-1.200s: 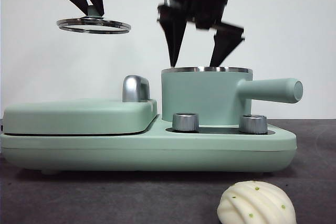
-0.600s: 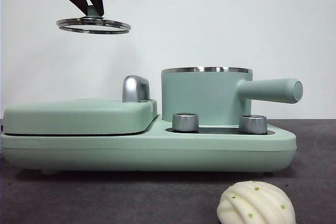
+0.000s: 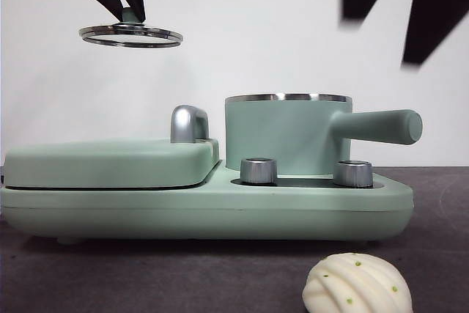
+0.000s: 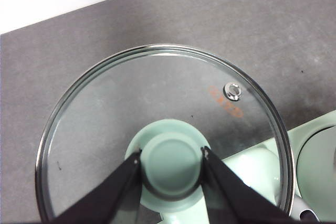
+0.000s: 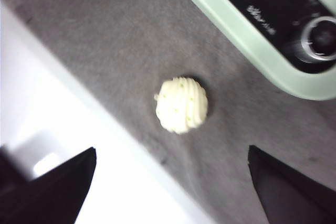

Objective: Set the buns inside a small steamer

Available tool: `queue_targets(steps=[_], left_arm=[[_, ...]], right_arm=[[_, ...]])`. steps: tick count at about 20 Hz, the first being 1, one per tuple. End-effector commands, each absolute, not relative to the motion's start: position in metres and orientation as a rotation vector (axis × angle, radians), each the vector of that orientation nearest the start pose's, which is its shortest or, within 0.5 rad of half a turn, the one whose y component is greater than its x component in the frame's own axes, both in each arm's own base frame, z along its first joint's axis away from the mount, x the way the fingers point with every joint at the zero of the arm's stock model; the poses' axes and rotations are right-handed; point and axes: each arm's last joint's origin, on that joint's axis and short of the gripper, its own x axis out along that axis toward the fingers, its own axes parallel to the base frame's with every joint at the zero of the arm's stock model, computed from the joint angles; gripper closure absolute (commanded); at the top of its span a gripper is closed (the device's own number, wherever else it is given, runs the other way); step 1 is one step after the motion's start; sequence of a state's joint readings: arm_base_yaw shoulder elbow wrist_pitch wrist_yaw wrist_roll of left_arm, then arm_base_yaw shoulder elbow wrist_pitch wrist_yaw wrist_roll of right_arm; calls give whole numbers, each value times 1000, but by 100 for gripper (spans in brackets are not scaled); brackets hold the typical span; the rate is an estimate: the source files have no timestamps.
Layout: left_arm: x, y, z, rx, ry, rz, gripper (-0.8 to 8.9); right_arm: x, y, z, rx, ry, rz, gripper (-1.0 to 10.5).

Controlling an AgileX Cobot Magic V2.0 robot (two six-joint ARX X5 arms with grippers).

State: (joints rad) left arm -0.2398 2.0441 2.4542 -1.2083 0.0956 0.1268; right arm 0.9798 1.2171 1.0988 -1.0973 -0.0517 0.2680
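Buns are the concern here, and only one shows: the ridged bun [image 3: 357, 282] with green dots lies on the dark table [image 3: 146, 276], in front of the appliance [image 3: 205, 207] and below the small steamer [image 3: 287, 134]. The smooth bun is in no view, so I cannot tell where it is. The steamer stands uncovered on the appliance, its handle pointing to the side. A second ago the right gripper [image 3: 387, 16] hung just above the steamer's rim; now it is high at the side with jaws wide apart and empty, looking down on the ridged bun [image 5: 181, 104]. I judge it goes for this bun next. The left gripper [image 4: 171, 157] holds the glass lid [image 4: 157, 129] by its green knob, up and well away from the steamer.
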Motion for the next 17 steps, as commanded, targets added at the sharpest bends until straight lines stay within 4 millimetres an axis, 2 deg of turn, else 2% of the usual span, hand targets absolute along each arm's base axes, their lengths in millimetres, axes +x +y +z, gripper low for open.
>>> queue_targets(steps=[1,4,6,17], left_arm=[[390,-99,438,161,710,-365,735],[390,-99,438,161,710,-365,735],[390,-99,438,158,711,-364,735],[390,-99,438,158,711,-364,735]], right_arm=[[116,187,263,-287,1248,704,485],[115,193,231,-232,1237,708,485],[115,192,217,-233,1247,698,485],[128,206,177,-295,1328,632,539]])
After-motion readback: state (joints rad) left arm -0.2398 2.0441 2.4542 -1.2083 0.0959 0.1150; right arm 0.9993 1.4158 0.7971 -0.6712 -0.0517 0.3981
